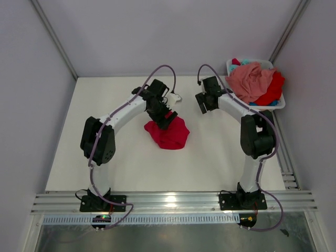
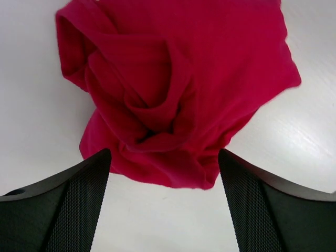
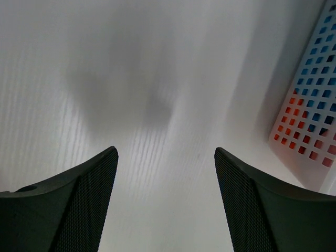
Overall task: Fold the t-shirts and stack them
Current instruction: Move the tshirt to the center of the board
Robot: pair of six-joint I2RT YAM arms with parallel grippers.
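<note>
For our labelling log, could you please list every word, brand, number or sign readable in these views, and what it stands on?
No readable text in any view.
Red t-shirt: plain cloth, no print or tag showing.
White basket: only a grid of holes.
Small lit unit at the near edge: too small to read.

Teal t-shirt point(image 1: 234, 67) mostly out of sight beneath salmon pink t-shirt point(image 1: 252, 80) in basket point(image 1: 279, 106).

**Table, overhead: one shirt out, the rest in the basket**

Crumpled red t-shirt point(image 1: 169, 134) at mid-table point(image 1: 210, 157). Left gripper point(image 1: 164, 118) at its far edge. Right gripper point(image 1: 206, 103) over bare table, near white basket point(image 1: 279, 105). Salmon pink t-shirt point(image 1: 252, 80) heaped in the basket over another red t-shirt point(image 1: 273, 90).
</note>
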